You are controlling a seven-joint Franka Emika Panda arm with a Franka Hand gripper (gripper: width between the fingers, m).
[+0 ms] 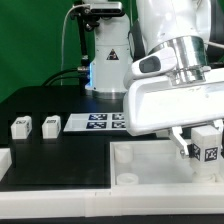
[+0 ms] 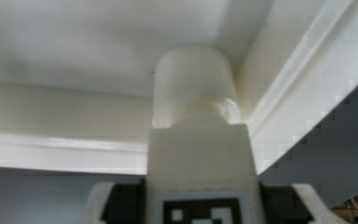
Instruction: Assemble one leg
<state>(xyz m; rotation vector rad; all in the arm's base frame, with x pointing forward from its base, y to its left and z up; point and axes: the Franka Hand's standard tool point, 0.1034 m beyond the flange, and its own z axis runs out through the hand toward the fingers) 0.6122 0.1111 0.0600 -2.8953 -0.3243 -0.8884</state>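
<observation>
Closure of the gripper (image 1: 200, 142) on the leg (image 1: 208, 152) is shown at the lower right of the exterior frame. The small white block is clamped between the jaws with its black-and-white tag turned toward the camera. It is held just over the large white tray-like part (image 1: 140, 172), which is spread across the bottom of that frame; whether block and tray touch cannot be told. In the wrist view the leg (image 2: 197, 120) is seen lengthwise between the dark fingers (image 2: 112, 200), its rounded peg pointed away from the camera. One spare leg (image 1: 20, 127) and a second spare leg (image 1: 50, 124) are set side by side on the black table (image 1: 60, 150) at the exterior view's left, and the marker board (image 1: 100, 122) is laid just beside them, toward the middle of the frame.
</observation>
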